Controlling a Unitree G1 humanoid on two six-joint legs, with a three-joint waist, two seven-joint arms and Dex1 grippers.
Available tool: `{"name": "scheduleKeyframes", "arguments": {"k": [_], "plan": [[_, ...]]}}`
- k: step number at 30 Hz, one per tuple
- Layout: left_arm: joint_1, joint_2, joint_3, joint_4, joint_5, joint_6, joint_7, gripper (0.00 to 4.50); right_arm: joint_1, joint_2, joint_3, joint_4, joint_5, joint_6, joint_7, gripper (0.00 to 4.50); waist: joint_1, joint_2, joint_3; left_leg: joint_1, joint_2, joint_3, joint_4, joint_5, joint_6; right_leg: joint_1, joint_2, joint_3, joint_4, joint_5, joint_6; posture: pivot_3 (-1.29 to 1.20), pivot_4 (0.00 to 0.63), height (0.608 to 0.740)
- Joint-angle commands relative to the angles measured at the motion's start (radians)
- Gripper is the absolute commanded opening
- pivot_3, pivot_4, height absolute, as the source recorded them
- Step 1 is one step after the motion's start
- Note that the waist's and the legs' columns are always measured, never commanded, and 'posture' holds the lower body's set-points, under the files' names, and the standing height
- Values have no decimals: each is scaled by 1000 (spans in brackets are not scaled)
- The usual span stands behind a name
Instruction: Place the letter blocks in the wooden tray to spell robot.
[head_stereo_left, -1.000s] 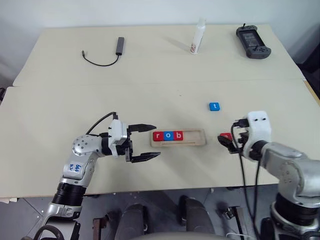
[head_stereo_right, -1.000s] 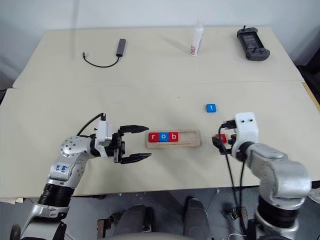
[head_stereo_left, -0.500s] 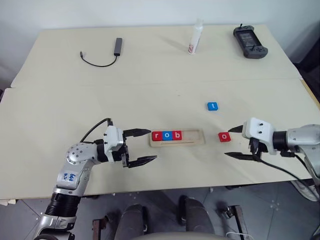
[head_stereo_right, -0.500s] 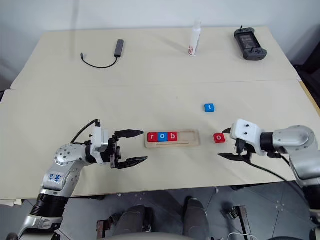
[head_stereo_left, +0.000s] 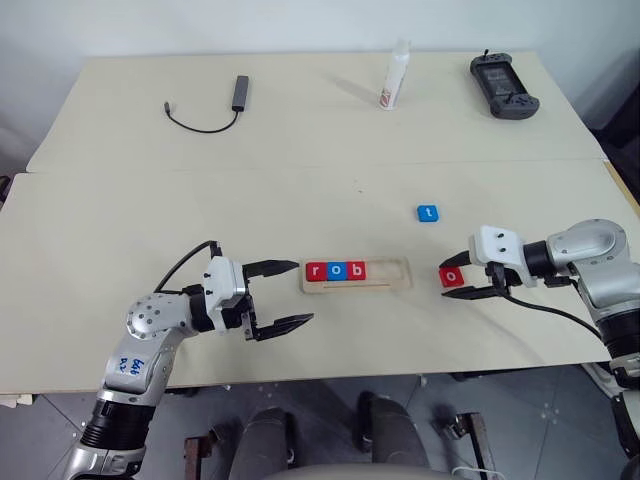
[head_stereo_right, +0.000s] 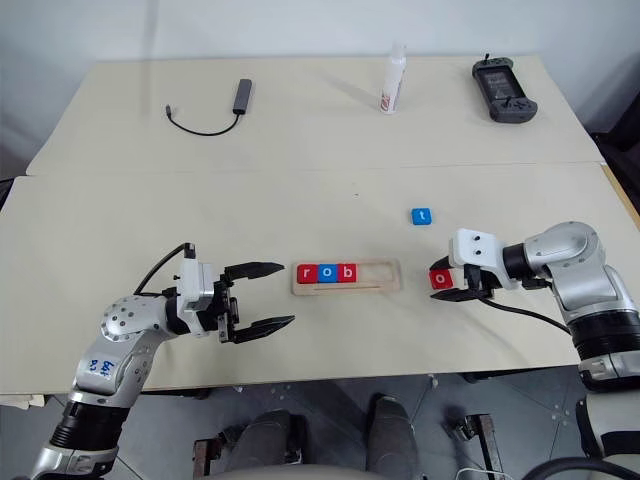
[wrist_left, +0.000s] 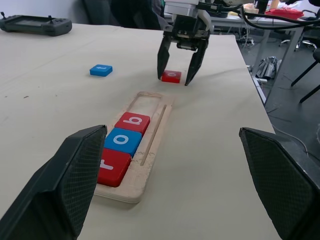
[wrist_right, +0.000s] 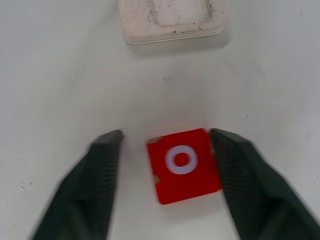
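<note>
While the right gripper (wrist_right: 162, 165) straddles the red "o" block (wrist_right: 183, 165) — one finger touching, the other apart, nothing clamped — the wooden tray (head_stereo_left: 392, 283) lies leftward; left gripper (head_stereo_left: 285, 297) gapes empty.

Three letter blocks lying in the wooden tray (head_stereo_left: 390, 285) read, in white lowercase, "r" on a red block (head_stereo_left: 317, 271), "o" on a blue block (head_stereo_left: 336, 271) and "b" on a red block (head_stereo_left: 355, 270). A loose red block (wrist_right: 183, 164) on the table shows a white "o", and a loose blue block (head_stereo_left: 428, 213) farther back shows a white "t".
</note>
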Motion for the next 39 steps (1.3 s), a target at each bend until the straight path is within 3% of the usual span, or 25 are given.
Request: {"name": "scheduleKeyframes", "arguments": {"k": [1,12,25,34,39], "plan": [[8,8,12,-41,-11,-3,8,4500,-14,1,-4,25,-21,-10,2,1421,1,0,0,0,0,0,0,0,0,0,0,0,0,0,0,0,150,740],[15,0,7,-39,-5,-11,32,4500,-73,88,10,-320,117,392,17,1417,1,1,0,-1,0,-1,1,0,0,-1,0,0,1,0,0,0,150,740],[37,2,18,-61,-3,-16,63,4500,-158,246,88,-200,5,354,-96,1417,12,1,0,-3,-1,-2,2,0,0,-1,-1,-2,1,0,-1,0,150,740],[35,-2,12,-62,2,-19,78,4500,-161,234,74,-209,20,390,-68,4466,16,1,0,-3,-1,-2,2,0,0,-1,-1,-2,1,0,-1,0,150,740],[33,0,13,-58,-1,-22,76,4500,-158,184,13,-214,46,398,-70,4466,22,1,0,-3,-1,-1,2,0,0,-1,-1,-2,1,0,-1,0,150,740]]}}
